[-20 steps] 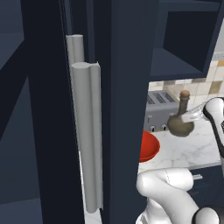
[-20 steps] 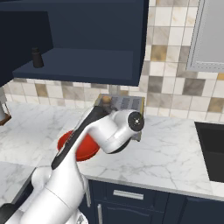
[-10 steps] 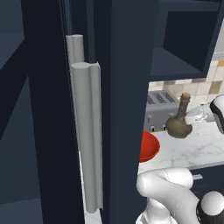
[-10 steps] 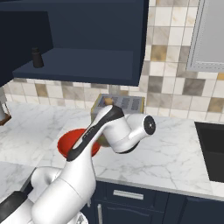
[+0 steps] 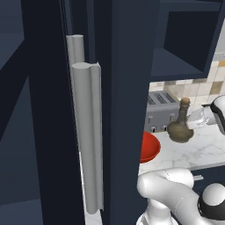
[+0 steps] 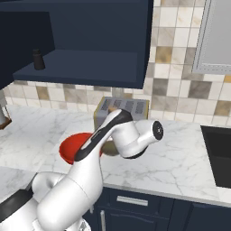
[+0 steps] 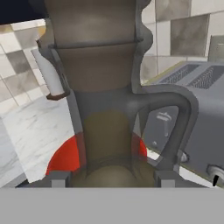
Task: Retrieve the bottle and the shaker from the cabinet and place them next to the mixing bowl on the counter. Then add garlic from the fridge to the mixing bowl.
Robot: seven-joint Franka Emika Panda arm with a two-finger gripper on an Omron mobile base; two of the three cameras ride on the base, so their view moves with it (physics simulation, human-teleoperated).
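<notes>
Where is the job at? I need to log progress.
Done: nothing fully. In hand: the bottle stands on the counter beside the bowl, at the end effector. Left: the shaker, on the cabinet shelf, and the garlic.

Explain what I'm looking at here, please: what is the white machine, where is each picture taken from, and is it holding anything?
It is a white robot arm in a rendered kitchen. Two pictures come from cameras on its base, behind it to the left and right; the third looks along its gripper.

On the marble counter stand a grey toaster and a red bowl. The brown bottle with a cork stands beside the bowl, in front of the toaster. The gripper is at the bottle, which sits between its fingertips in the hand view; whether it grips is unclear. A small black shaker sits on the open blue cabinet shelf.
</notes>
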